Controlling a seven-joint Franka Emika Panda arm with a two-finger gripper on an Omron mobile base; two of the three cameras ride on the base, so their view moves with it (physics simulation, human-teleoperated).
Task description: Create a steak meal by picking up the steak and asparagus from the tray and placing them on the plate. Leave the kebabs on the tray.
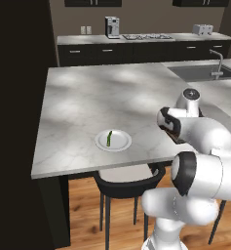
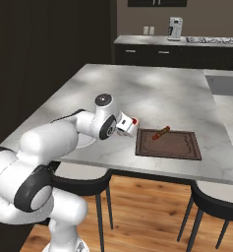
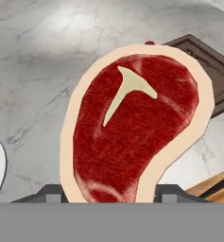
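The steak [image 3: 134,127] sits clamped in the gripper [image 3: 111,191], filling the centre of the hand view, its dark finger tips at either side of the meat's lower edge. In the left base view the asparagus [image 1: 108,138] lies on the plate [image 1: 123,146] at lower centre. In the right base view a kebab [image 2: 161,133] rests on the tray [image 2: 177,147], right of centre

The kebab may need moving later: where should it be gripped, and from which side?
Take the kebab at its middle, from above, jaws across its length: it lies flat and slanted by the far rim of the tray, so the rim likely blocks a side approach.
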